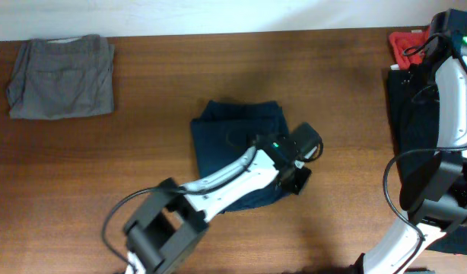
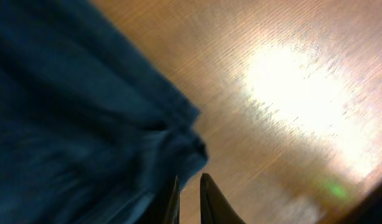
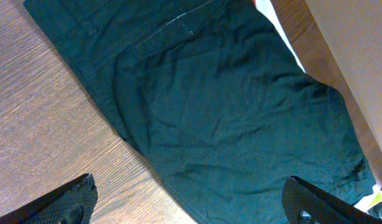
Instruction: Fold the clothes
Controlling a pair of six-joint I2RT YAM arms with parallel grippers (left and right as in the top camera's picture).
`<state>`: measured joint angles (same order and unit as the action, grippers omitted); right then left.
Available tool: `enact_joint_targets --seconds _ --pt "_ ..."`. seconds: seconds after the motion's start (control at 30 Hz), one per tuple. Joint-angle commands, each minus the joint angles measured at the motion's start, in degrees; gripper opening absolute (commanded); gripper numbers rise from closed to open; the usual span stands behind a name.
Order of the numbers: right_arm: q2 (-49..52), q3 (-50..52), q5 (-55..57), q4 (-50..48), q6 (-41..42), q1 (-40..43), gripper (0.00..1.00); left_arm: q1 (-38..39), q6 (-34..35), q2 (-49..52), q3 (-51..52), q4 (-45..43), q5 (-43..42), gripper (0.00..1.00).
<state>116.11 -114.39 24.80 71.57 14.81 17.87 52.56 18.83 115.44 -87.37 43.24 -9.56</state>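
The dark navy shorts lie folded in a rough square at the table's middle. My left gripper is at their lower right corner. In the left wrist view its fingers are nearly together, with bare wood showing in the slit and the navy fabric just to their left. My right gripper is wide open and empty above a black garment, which lies at the table's right edge. Grey shorts lie folded at the far left. A red garment is at the far right corner.
The brown wooden table shows between the garments. My right arm stands over the right edge. My left arm crosses the lower part of the navy shorts. A bright glare patch lies on the wood.
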Motion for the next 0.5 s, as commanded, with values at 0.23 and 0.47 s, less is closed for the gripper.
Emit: enact_joint_targets --seconds 0.23,0.47 --pt "-0.3 -1.0 0.9 0.0 0.5 0.2 0.98 -10.5 4.9 4.6 -1.2 -4.1 4.7 0.27" --pt "-0.3 -1.0 0.9 0.0 0.5 0.2 0.98 -9.6 4.6 8.9 -1.3 -9.3 -3.1 0.23"
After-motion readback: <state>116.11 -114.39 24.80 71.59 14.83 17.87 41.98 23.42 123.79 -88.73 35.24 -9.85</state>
